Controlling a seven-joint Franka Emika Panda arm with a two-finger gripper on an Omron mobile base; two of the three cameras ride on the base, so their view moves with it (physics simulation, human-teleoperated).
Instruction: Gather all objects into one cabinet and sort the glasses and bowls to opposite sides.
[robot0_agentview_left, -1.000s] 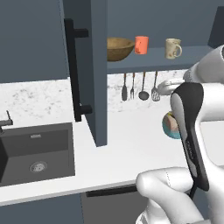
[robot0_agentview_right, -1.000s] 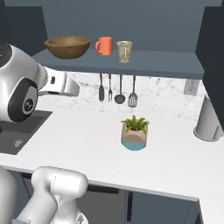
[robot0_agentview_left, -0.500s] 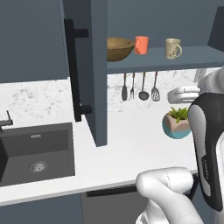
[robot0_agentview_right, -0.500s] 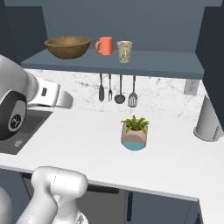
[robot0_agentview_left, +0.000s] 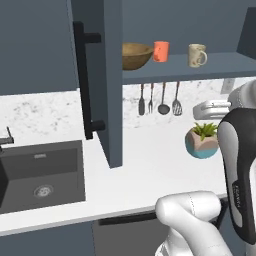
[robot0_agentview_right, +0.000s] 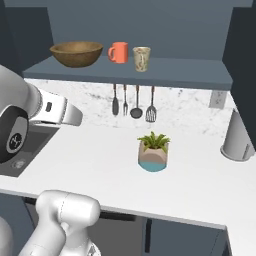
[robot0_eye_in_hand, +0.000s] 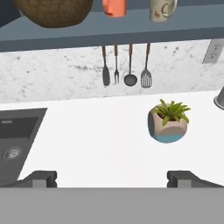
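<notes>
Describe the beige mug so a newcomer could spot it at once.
Look into the open slate-blue wall cabinet above the counter. On its bottom shelf three things stand in a row: wooden bowl, orange cup, then the beige mug. It is the pale, speckled one at the right end.

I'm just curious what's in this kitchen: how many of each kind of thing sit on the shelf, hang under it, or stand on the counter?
Wooden bowl: 1
Cups: 2, the orange cup and the beige mug
Hanging utensils: 4
Potted plant: 1
Paper towel holder: 1
Total: 9
</notes>
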